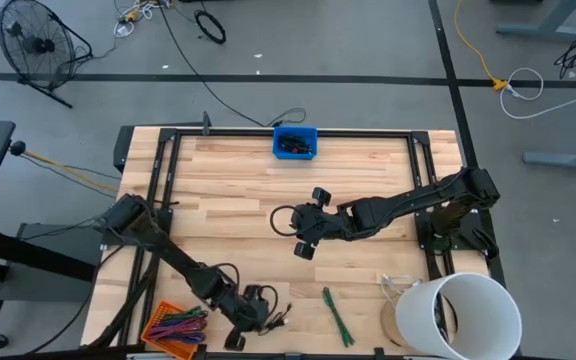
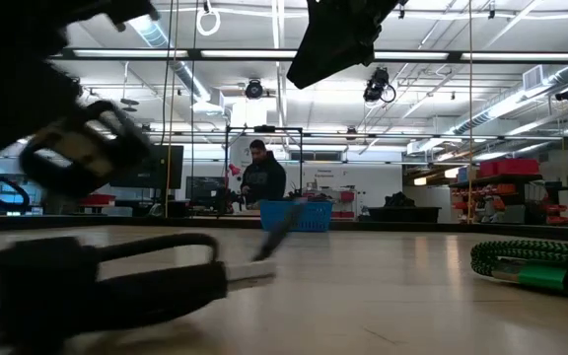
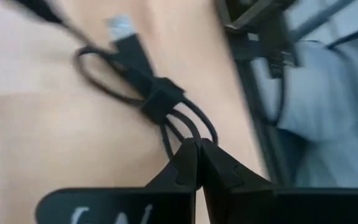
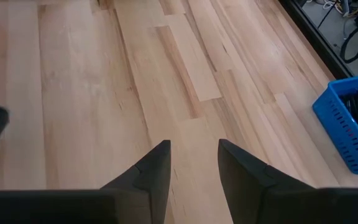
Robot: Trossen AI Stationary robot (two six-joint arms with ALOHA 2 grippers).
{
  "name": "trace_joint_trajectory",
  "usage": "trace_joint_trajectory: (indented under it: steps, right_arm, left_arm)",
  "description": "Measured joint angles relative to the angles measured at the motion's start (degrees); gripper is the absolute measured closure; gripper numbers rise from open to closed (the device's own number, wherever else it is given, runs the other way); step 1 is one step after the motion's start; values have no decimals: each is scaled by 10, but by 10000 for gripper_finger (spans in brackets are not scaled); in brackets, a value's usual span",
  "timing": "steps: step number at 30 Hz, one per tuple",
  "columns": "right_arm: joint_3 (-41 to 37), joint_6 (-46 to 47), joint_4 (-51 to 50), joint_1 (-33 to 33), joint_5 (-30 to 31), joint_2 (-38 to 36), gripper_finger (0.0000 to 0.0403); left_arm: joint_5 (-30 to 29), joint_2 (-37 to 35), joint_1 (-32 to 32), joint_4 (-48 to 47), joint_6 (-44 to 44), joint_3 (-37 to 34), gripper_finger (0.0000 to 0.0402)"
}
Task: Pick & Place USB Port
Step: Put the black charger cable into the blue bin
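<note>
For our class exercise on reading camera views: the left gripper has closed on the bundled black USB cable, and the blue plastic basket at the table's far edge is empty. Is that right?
Not quite. The blue plastic basket is not empty: the high view shows dark cables inside it. The rest stands: the left gripper is shut on the bundled black USB cable, as the left wrist view shows.

From my remote seat, the floor (image 1: 368, 40) was grey concrete w/ black tape lines. A floor fan (image 1: 36, 42) stood off the table's far left corner; yellow cable (image 1: 488, 60) ran nearby. Low cam showed strip lights (image 2: 481, 54) overhead, exposed ducting, and a person (image 2: 262, 176) at a distant bench.
</note>
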Motion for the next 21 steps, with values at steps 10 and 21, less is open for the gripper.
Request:
trace_joint_trajectory:
  steps: [10, 21]
  right_arm:
    - [0, 0, 0, 0, 0, 0, 269]
    - [0, 47, 5, 2, -2, 0, 269]
  left_arm:
    - [-212, -152, 47, -223, 70, 0, 395]
    - [-442, -258, 198, -400, 210, 0, 395]
